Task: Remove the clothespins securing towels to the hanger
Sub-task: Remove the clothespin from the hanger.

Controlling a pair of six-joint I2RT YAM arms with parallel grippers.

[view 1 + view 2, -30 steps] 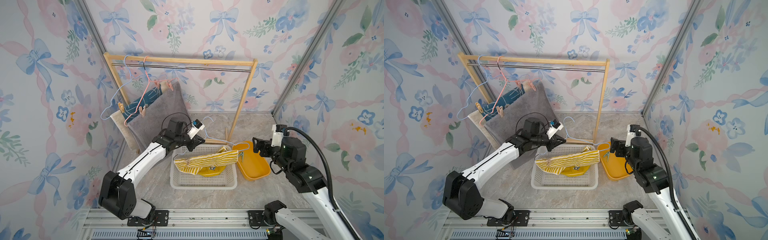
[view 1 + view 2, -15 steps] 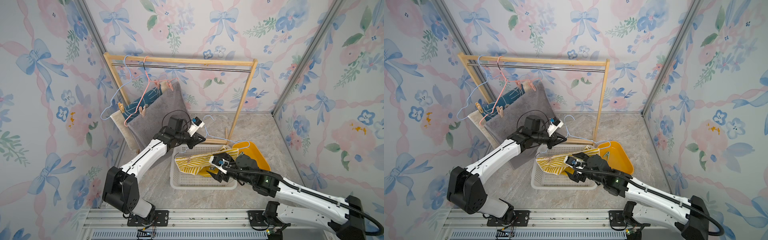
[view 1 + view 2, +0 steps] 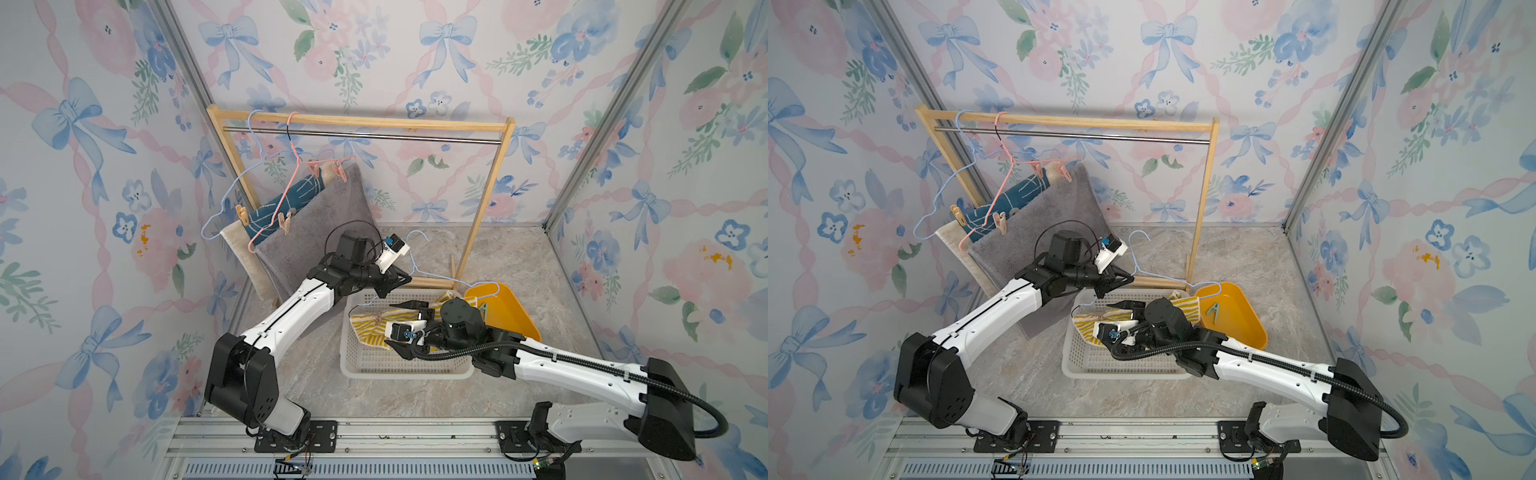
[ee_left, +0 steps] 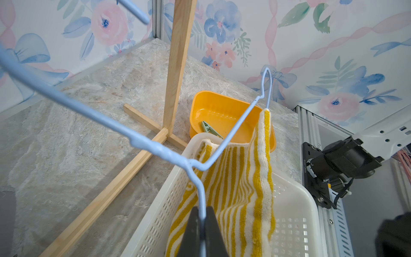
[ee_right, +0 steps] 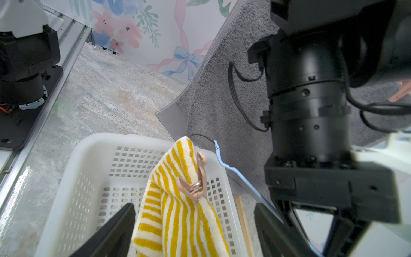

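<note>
My left gripper is shut on the wire of a light blue hanger, held above the white basket. A yellow-and-white striped towel hangs from the hanger into the basket. A pink clothespin clamps its bunched end to the hanger's wire. My right gripper stands open just short of this clothespin, one finger on each side of the towel. A green clothespin lies in the orange bin.
On the wooden rack hang a grey towel and a dark blue towel, pinned to a pink and a blue hanger by several pink clothespins. The rack's foot lies beside the basket.
My right arm has swung from beside the orange bin over the basket to the striped towel, jaws staying wide. The left gripper has kept hold of the hanger, hardly moving.
</note>
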